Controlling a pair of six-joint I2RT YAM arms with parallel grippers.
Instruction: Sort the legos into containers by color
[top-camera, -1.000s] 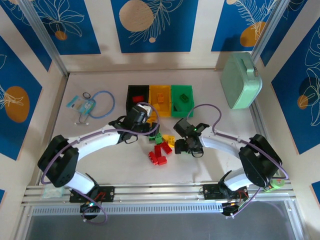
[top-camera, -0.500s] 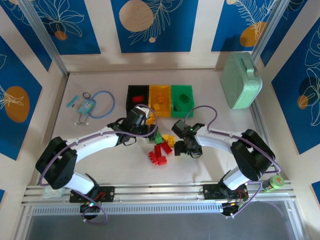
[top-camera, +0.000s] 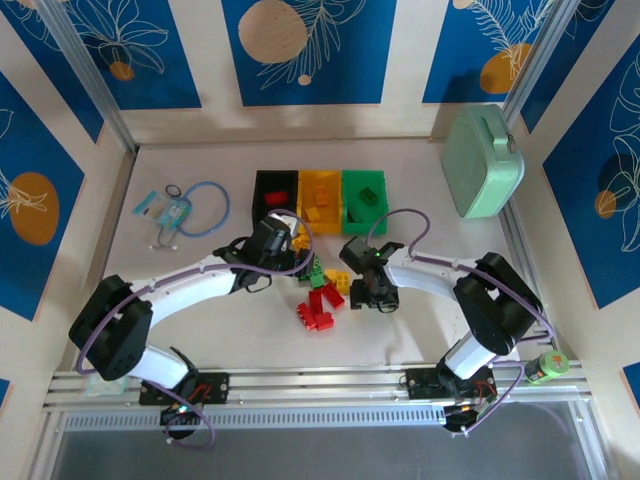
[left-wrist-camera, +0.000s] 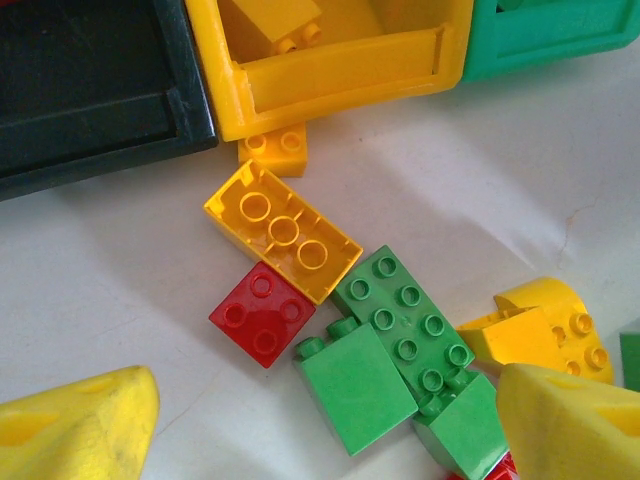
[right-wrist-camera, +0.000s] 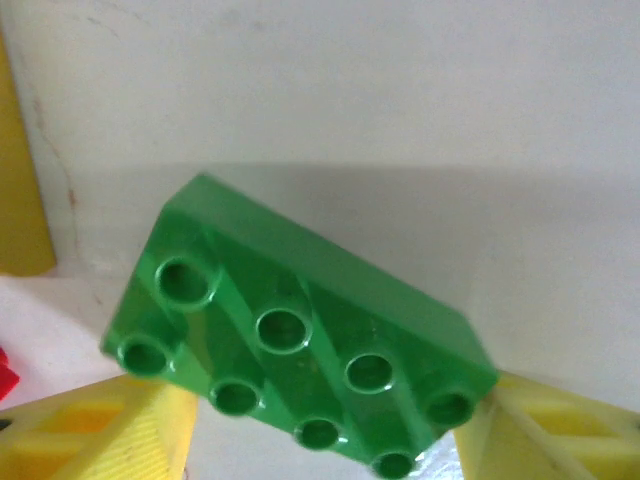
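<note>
From above, a white table (top-camera: 440, 340) walled by blue leaf-print panels (top-camera: 308, 50) carries the black bin (top-camera: 274, 187), yellow bin (top-camera: 320, 190) and green bin (top-camera: 364, 190) in a row at the back. A mint-green case (top-camera: 483, 165) sits at right, and loose legos (top-camera: 322, 298) lie between the left gripper (top-camera: 298, 260) and right gripper (top-camera: 352, 288). The left wrist view has that gripper's yellow fingers (left-wrist-camera: 75, 435) spread wide and empty over legos just before the bins. The right wrist view has a green eight-stud brick (right-wrist-camera: 300, 340) tilted between the right fingers over pale tabletop; whether they clamp it I cannot tell.

Bright, even light with soft shadows; the yellow fingers (left-wrist-camera: 80, 430) blur at the wrist views' lower corners.
</note>
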